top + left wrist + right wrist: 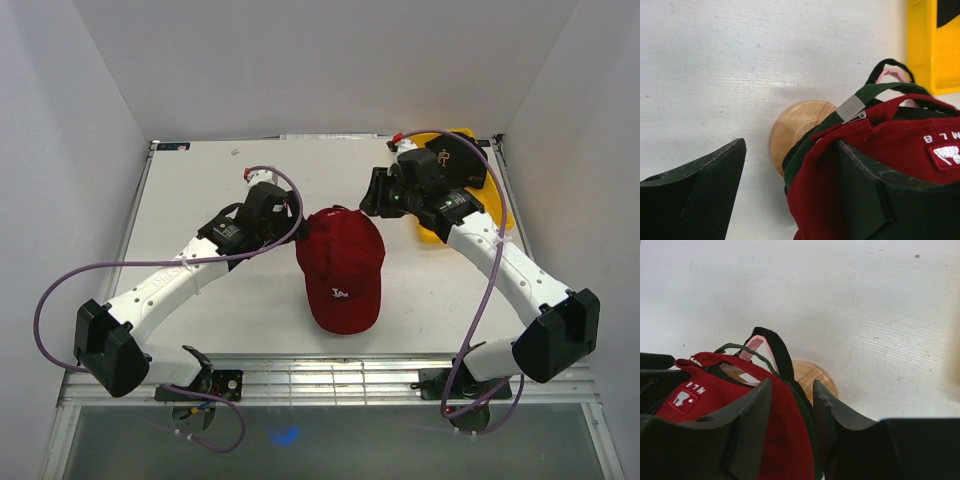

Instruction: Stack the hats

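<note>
Right end effector [791, 390]: jaws part-open astride the red cap [715, 405] rear rim. Left end effector [790, 150]: wide open alongside. Red cap tops green cap [890, 91] on wooden stand [797, 122], mid tabletop [190, 190]. Risk: a finger snags fabric on retreat, pulling the stack askew

Table [190, 180] bare far-left and along near edge, passable; red cap [340, 268] fills centre, yellow bin [500, 212] blocks far-right corner
</note>
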